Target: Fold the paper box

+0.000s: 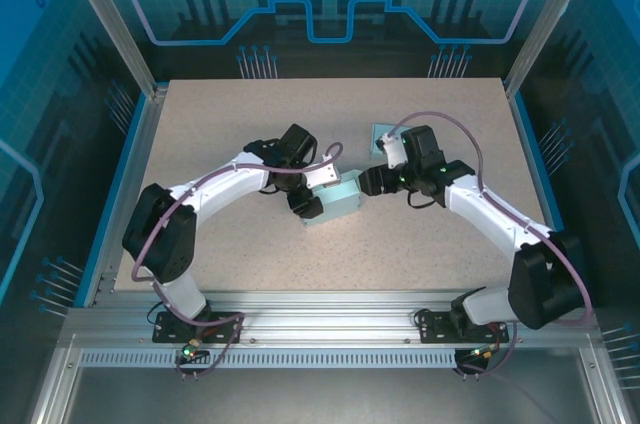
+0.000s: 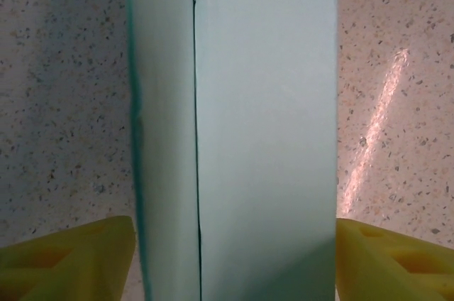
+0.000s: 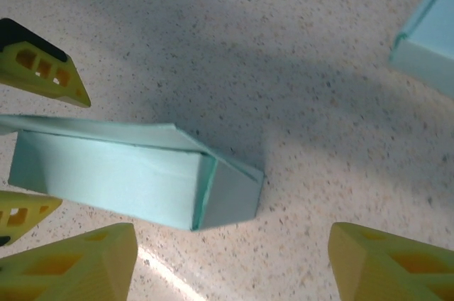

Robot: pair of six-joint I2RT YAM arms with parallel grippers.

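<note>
The pale teal paper box (image 1: 342,204) lies folded into a long shape, one flap still open, on the table's middle. In the left wrist view the box (image 2: 262,102) runs straight away between my left gripper (image 2: 234,265), whose yellow fingers (image 2: 71,258) stand astride its two long sides. From the right wrist, one left finger (image 3: 42,67) shows a small gap to the box (image 3: 106,170), and the other finger sits close under its edge. My right gripper (image 3: 230,272) is open, nothing between its fingers, just short of the box's closed end. From above, the left gripper (image 1: 320,202) and right gripper (image 1: 362,184) flank the box.
A second teal paper piece (image 1: 385,136) lies flat behind the right gripper, and in the right wrist view this piece (image 3: 433,38) is at the top right. The speckled table (image 1: 250,114) is bounded by a metal frame and blue panels.
</note>
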